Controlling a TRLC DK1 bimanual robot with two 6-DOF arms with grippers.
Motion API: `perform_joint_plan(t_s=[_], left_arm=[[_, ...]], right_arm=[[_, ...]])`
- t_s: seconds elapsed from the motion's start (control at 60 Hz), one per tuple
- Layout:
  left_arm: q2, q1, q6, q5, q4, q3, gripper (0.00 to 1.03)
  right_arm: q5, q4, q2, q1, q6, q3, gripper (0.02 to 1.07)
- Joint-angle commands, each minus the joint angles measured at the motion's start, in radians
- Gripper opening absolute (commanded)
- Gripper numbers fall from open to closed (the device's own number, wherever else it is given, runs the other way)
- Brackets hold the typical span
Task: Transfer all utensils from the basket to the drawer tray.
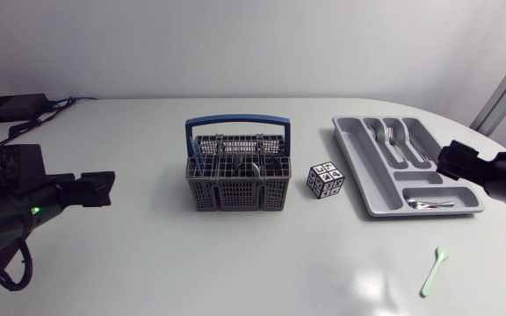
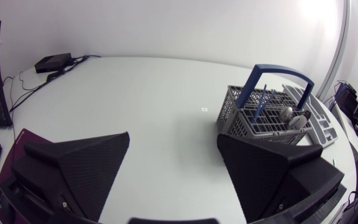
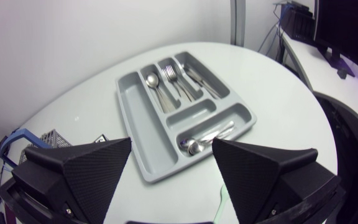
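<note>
basket [image 1: 235, 195] at table [image 1: 130, 263] centre, utensils [image 1: 255, 167] upright inside. drawer tray [image 1: 365, 162] beside it, forks [image 1: 392, 136] lying lengthwise. green spoon [image 1: 432, 273] on table near tray, bowl towards tray. left gripper [image 2: 173, 140], right gripper [image 3: 171, 142]: fingers spread.

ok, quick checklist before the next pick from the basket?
1. Left jaws open, nothing between them: ok.
2. Right jaws open, nothing between them: ok.
3. Utensils still standing in the basket: ok, work remains.
4. Drawer tray has room: ok, its long side compartment is bare.
5. Cube stands apart from both basket and tray: ok.
6. All loose utensils off the table: not ok, a green spoon lies outside the tray.
</note>
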Motion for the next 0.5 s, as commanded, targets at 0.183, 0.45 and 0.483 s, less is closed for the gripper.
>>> perform_joint_plan(t_s=[0.183, 0.45, 0.483], left_arm=[[0.104, -0.044, -0.004, -0.007, 0.034, 0.028, 0.98], [0.296, -0.071, -0.002, -0.007, 0.093, 0.094, 0.98], [0.307, -0.076, -0.002, -0.007, 0.101, 0.097, 0.98]], right_arm=[[-0.008, -0.232, 0.248, -0.02, 0.082, 0.138, 0.96], [-0.008, -0.287, 0.449, -0.037, 0.117, 0.15, 0.96], [-0.008, -0.287, 0.47, -0.037, 0.126, 0.146, 0.96]])
